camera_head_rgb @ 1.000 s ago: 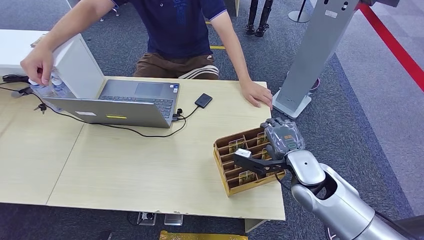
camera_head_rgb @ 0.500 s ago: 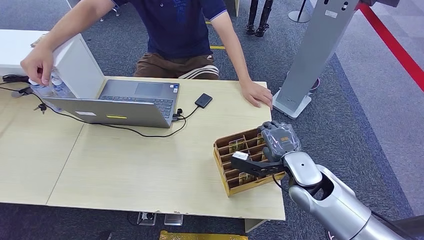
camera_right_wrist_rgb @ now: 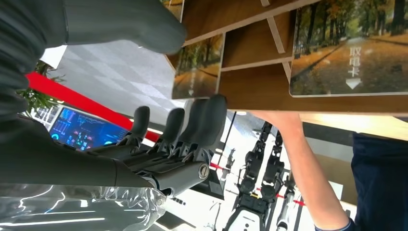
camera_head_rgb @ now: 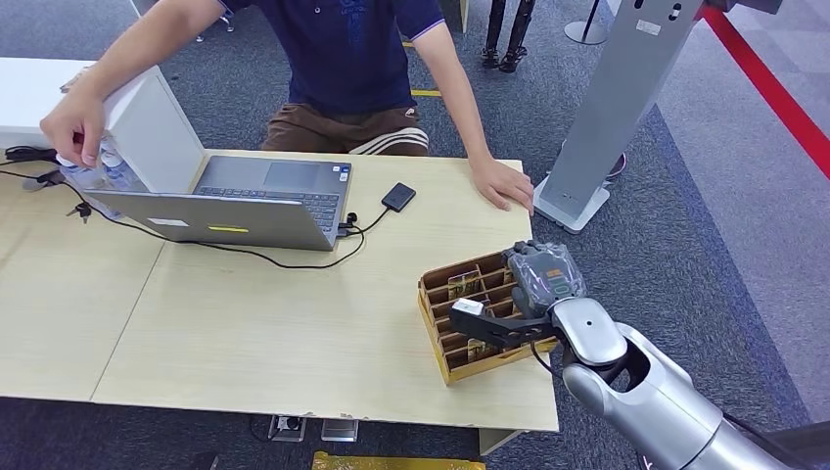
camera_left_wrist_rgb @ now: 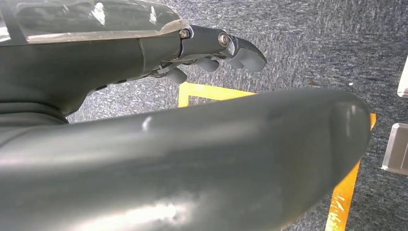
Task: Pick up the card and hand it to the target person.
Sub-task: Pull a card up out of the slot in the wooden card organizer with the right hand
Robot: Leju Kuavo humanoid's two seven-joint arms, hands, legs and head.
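Note:
A slotted wooden card holder stands near the table's front right corner, with several autumn-picture cards upright in its slots. My right hand hovers over the holder's right side, its thumb reaching left across the slots. In the right wrist view the thumb lies by one card and the fingers lie at the holder's edge below it; nothing is pinched. A larger card sits in a neighbouring slot. My left hand hangs over the carpet, holding nothing.
A person sits behind the table, one hand resting on its far right edge, the other by a white box at the far left. An open laptop, its cable and a black device lie mid-table. A grey stand rises right of the table.
My right hand has shifted slightly left and down over the card holder, the thumb reaching further across the slots. The person and the table's things have not moved.

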